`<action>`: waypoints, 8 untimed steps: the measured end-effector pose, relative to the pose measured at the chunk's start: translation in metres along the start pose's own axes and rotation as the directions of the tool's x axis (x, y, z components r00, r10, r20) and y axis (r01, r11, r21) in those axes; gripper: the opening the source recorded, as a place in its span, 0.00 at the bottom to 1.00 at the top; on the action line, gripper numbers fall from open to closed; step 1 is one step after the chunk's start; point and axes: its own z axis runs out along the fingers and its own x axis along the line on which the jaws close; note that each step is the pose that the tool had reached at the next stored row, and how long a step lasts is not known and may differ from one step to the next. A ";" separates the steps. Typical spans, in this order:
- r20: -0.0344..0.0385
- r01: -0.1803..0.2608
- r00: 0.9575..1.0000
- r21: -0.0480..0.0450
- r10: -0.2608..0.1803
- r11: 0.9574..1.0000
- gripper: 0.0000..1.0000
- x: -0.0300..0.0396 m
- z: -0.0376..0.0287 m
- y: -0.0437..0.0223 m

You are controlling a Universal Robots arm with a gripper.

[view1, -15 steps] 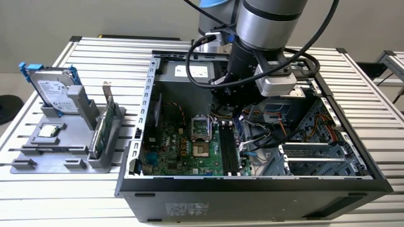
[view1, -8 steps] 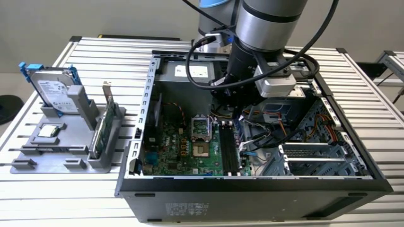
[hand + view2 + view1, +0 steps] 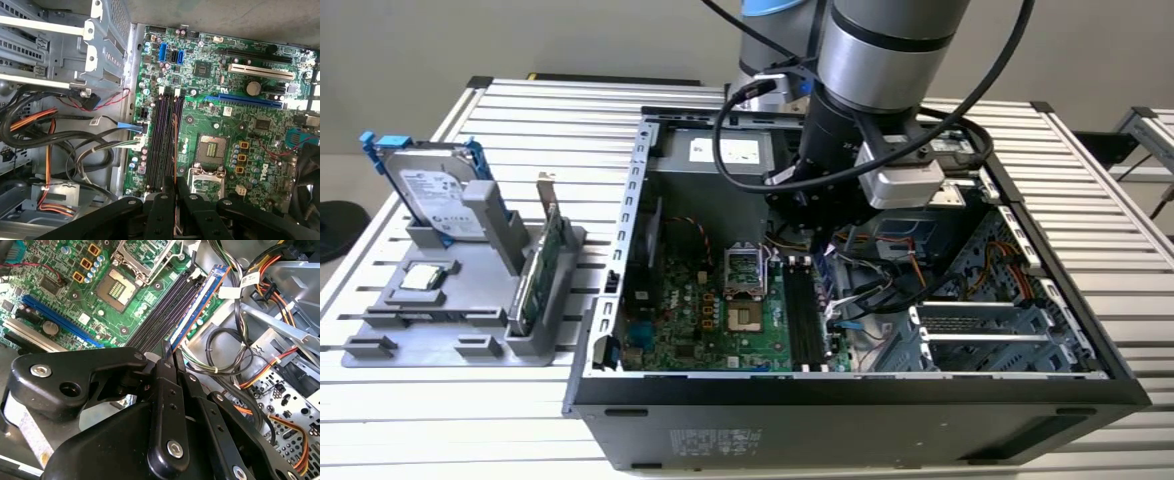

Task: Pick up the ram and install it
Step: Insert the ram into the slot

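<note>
Exterior view: arm reaches into open black computer case [image 3: 854, 395] on slatted tabletop [image 3: 1121, 230].
Second wrist view: black hand [image 3: 170, 351] pinched shut on thin blue-green ram stick [image 3: 197, 304], edge-on over dark memory slots [image 3: 167, 310].
First wrist view: ram stick [image 3: 175, 145] stands along the slots on green motherboard [image 3: 225, 125].

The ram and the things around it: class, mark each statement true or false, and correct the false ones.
1. The gripper is shut on the ram. True.
2. The ram lies on the grey holder outside the case. False: it is held edge-down at the memory slots inside the case.
3. The hard drive stands upright in the grey holder. True.
4. A cooler covers the processor socket. False: the socket is bare.
</note>
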 end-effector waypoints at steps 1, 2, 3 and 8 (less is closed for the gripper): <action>0.000 0.000 1.000 0.000 0.000 1.000 0.00 0.0000 0.0003 0.0000; 0.000 0.000 1.000 -0.001 0.000 1.000 0.00 0.0000 0.0007 0.0000; 0.000 0.000 1.000 -0.001 0.000 1.000 0.00 0.0000 0.0009 0.0000; 0.000 -0.003 1.000 -0.003 0.003 1.000 0.00 0.0000 0.0023 0.0001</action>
